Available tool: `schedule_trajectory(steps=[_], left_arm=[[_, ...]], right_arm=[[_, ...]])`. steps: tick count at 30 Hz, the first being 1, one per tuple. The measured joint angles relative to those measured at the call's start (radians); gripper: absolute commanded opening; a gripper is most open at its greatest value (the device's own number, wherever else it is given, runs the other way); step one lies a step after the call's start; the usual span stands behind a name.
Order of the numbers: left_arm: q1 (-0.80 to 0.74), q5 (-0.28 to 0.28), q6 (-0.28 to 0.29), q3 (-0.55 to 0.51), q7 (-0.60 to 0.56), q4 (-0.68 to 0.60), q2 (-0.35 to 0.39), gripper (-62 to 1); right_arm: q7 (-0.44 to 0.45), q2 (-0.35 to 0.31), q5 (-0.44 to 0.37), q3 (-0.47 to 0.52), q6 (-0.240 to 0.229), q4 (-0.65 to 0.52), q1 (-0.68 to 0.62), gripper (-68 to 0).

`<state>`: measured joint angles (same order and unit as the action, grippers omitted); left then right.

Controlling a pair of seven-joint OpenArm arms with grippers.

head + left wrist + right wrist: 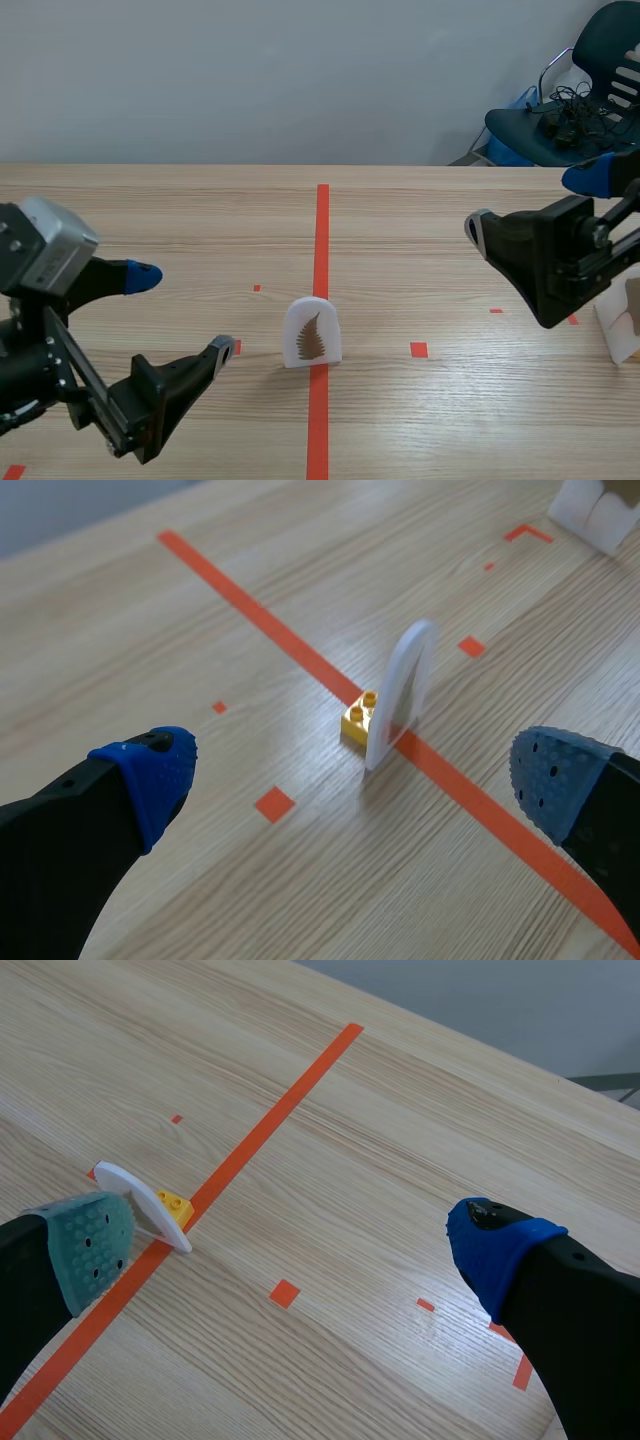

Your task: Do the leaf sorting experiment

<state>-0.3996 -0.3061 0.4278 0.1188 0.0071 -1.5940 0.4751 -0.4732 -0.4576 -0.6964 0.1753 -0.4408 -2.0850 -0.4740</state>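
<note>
L gripper (183,312) wide, fern(?) card (312,333) ahead

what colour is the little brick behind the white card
The brick is yellow, clearest in the left wrist view.

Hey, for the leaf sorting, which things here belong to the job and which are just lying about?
Job: white leaf card, upright on the tape line; yellow brick at its foot; white piece at the table's right edge, likely an open box.
Lying about: dark chair; cables on its seat.
</note>
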Motion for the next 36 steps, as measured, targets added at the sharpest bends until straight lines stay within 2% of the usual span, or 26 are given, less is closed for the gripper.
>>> schedule_trajectory(steps=[7, 11, 14, 17, 19, 20, 25, 27, 29, 33, 36], left_arm=[[0.196, 0.005, 0.012, 0.166, -0.028, 0.303, -0.092, 1.4], [0.270, 0.099, 0.013, 0.254, -0.133, 0.403, -0.133, 1.4], [0.332, 0.143, 0.011, 0.298, -0.167, 0.472, -0.179, 1.4], [0.392, 0.177, -0.002, 0.344, -0.210, 0.536, -0.220, 1.4], [0.425, 0.175, -0.024, 0.368, -0.214, 0.573, -0.249, 1.4], [0.436, 0.175, -0.035, 0.375, -0.214, 0.587, -0.260, -0.8], [0.449, 0.174, -0.053, 0.383, -0.214, 0.606, -0.272, -31.5], [0.445, 0.174, -0.052, 0.383, -0.212, 0.606, -0.266, -40.2], [0.443, 0.174, -0.052, 0.383, -0.213, 0.606, -0.258, -45.5], [0.441, 0.174, -0.052, 0.382, -0.212, 0.606, -0.256, -51.6], [0.441, 0.164, -0.039, 0.371, -0.157, 0.582, -0.255, -53.5]], right_arm=[[0.000, 0.000, 0.025, 0.000, 0.000, 0.000, 0.000, -2.0], [0.000, 0.000, 0.026, 0.000, 0.000, 0.000, 0.000, -2.0], [0.000, 0.000, 0.026, 0.000, 0.000, 0.000, 0.000, -2.0], [0.000, 0.000, 0.026, 0.000, 0.000, 0.000, 0.000, -2.0], [0.000, 0.000, 0.026, 0.000, 0.000, 0.000, 0.000, -2.0], [0.000, 0.000, 0.026, 0.000, 0.000, 0.000, 0.000, -2.0], [-0.008, 0.000, 0.026, 0.000, 0.000, 0.000, 0.000, -2.0], [-0.008, 0.000, 0.026, 0.000, 0.000, 0.000, 0.000, -2.0], [-0.008, 0.000, 0.026, 0.000, 0.000, 0.000, 0.000, -2.0], [-0.025, 0.000, 0.026, 0.000, 0.000, 0.000, 0.000, -2.1], [-0.031, 0.000, 0.026, 0.000, 0.000, 0.000, 0.000, -2.1]])
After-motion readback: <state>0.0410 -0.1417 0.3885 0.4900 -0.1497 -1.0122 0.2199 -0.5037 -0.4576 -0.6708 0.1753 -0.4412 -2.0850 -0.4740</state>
